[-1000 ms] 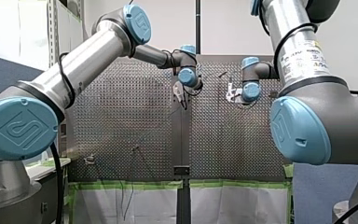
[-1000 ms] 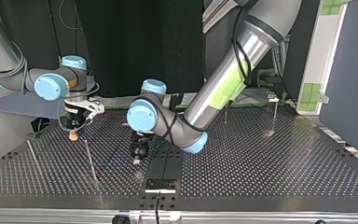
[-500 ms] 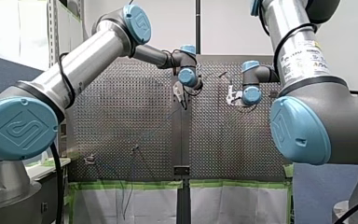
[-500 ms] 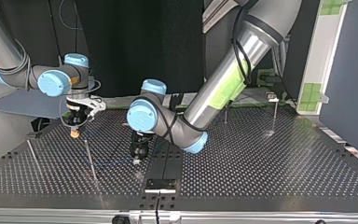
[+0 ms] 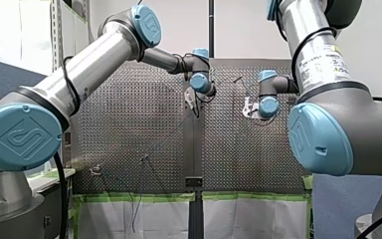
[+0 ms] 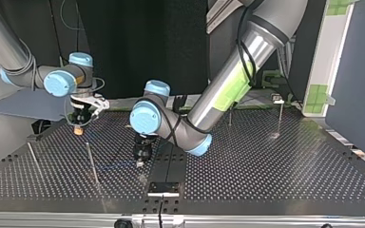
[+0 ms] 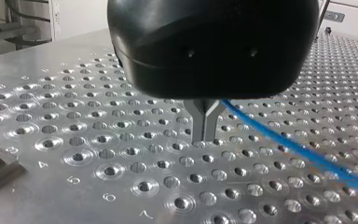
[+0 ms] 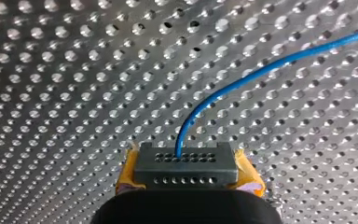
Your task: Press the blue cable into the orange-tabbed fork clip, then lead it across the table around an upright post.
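Thin, light, likely floppy blue cable [image 8: 242, 80]: left gripper [image 7: 205, 135] fingers [image 7: 198, 120] pinch it, right gripper [image 8: 186, 169] pads [image 8: 249, 175] clamp it; best regripped just beside right gripper.

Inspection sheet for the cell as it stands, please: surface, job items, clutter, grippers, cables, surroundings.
Surface: perforated table, metal.
Job's things: blue cable runs out of a grey block; upright posts stand on the table; orange-tabbed clip not made out.
Clutter: black plate at the top view's near edge.
Grippers: my left gripper fingers together near the table, cable beside them; my right gripper yellow pads clamped on the grey block.
Cables: black hose along my left arm.
Surroundings: green tape along the table's edge.
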Robot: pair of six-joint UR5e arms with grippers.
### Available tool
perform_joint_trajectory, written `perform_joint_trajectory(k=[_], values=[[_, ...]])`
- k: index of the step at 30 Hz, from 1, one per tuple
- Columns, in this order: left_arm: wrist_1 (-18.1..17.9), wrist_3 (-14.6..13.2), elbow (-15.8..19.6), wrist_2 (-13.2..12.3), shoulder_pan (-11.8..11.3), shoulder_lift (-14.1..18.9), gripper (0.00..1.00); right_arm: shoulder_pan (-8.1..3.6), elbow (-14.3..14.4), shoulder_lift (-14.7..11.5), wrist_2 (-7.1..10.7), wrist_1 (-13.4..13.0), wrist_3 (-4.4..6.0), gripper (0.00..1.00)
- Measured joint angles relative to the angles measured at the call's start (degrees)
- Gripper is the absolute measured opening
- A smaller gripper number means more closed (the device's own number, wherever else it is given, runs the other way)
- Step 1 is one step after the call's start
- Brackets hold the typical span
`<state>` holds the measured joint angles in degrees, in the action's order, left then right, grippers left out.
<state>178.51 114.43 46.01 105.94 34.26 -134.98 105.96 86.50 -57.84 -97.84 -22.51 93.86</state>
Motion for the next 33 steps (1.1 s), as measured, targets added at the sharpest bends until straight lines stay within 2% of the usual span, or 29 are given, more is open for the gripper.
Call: perform_joint_trajectory(k=[11, 33], values=[[0.0, 0.0, 0.0, 0.0, 0.0, 0.0, 0.0, 0.0, 0.5, 1.3, -0.49, -0.3, -0.38, 0.0], [0.1, 0.0, 0.1, 0.0, -0.1, 0.0, 0.0, 0.0, 0.9, 1.8, -0.61, -1.0, -0.76, 0.0]])
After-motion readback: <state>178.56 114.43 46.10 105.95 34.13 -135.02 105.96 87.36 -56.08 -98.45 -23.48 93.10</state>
